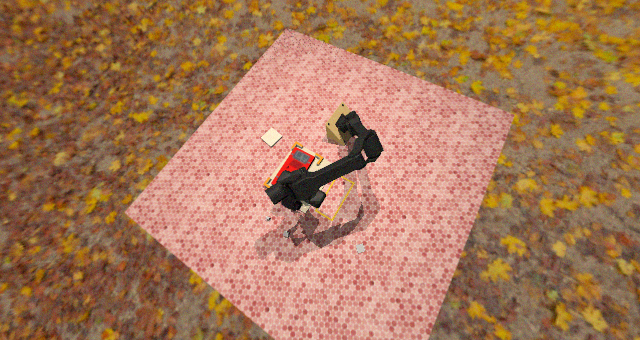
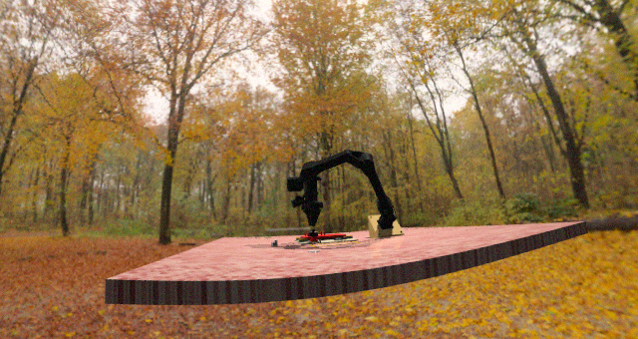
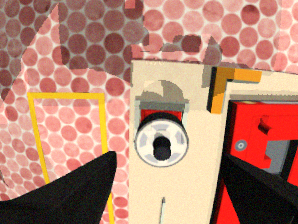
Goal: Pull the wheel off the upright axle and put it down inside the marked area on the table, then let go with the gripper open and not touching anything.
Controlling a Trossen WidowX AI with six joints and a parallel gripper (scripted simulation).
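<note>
One pink, hexagon-patterned table (image 1: 410, 180) stands on leaf-strewn ground among autumn trees. The wheel (image 3: 161, 141) sits on its upright axle on the cream board (image 3: 173, 209), beside the yellow-outlined marked area (image 3: 67, 136). Directly above the wheel, the gripper (image 3: 162, 192) hangs partly open, holding nothing.

1. We found no readable text, label, brand or number in any view.
2. The flat red plate (image 3: 262, 176) on the cream square board (image 3: 176, 209) showed a grey round fitting and a grey recess in the wrist view, but no lettering for us to read.
</note>
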